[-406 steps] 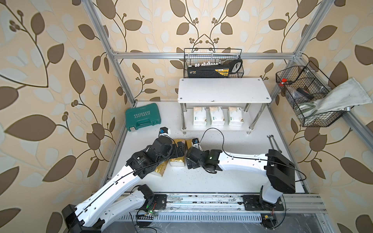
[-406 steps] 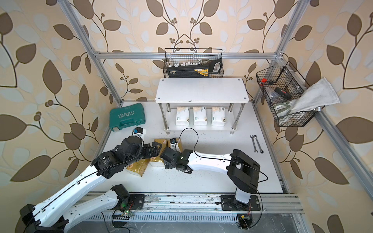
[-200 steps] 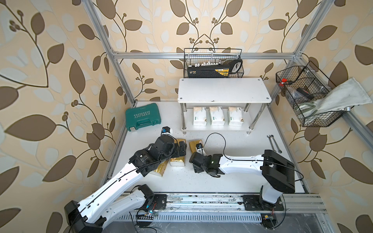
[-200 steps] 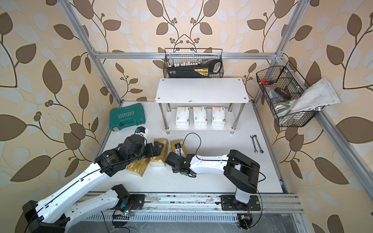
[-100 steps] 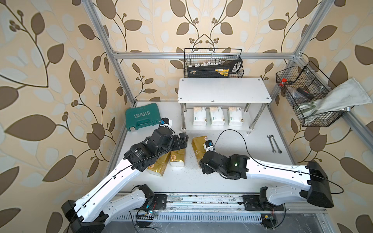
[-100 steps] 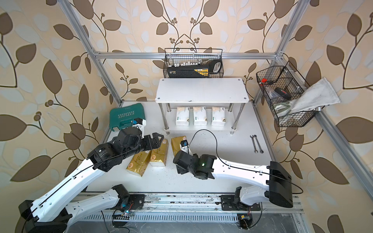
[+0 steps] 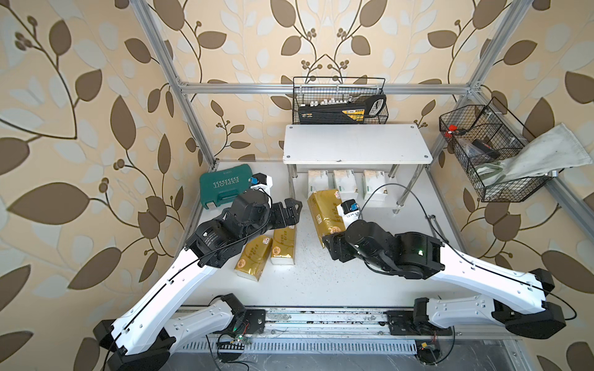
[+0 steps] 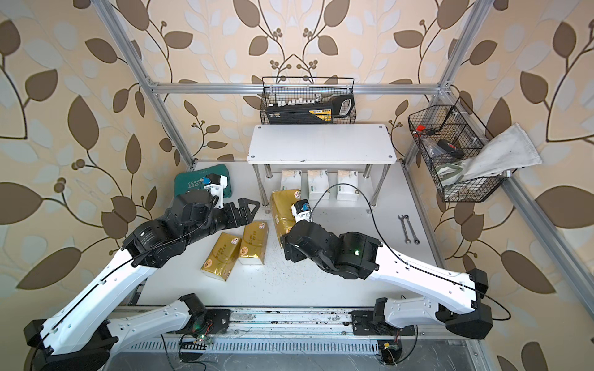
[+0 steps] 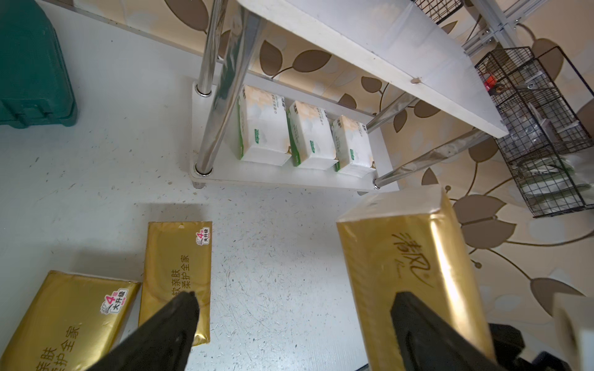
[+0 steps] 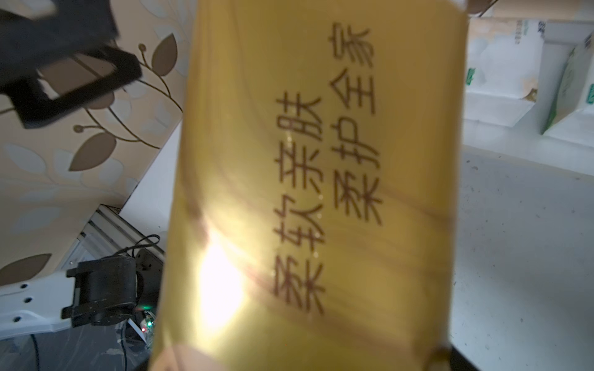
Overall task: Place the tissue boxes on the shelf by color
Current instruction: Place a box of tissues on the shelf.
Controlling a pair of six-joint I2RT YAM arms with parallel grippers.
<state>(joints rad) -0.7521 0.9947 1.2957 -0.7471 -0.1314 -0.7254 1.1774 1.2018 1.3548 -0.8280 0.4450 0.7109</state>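
Left fingers (image 8: 247,205), spread and empty, have drawn back above the two gold packs (image 7: 283,245) lying toward the worktop's (image 7: 321,282) left edge; right fingers (image 7: 327,240) have clamped onto the third gold pack (image 7: 324,212), now lifted before the shelf (image 7: 353,144); probably top-board bound, as white packs (image 7: 345,184) fill the lower board.

right tool (image 7: 331,239): jaws hidden behind gold pack (image 7: 324,208) | right wrist view: pack ends cut off, blurred

Bright; blurred glare on gold pack (image 10: 289,192)
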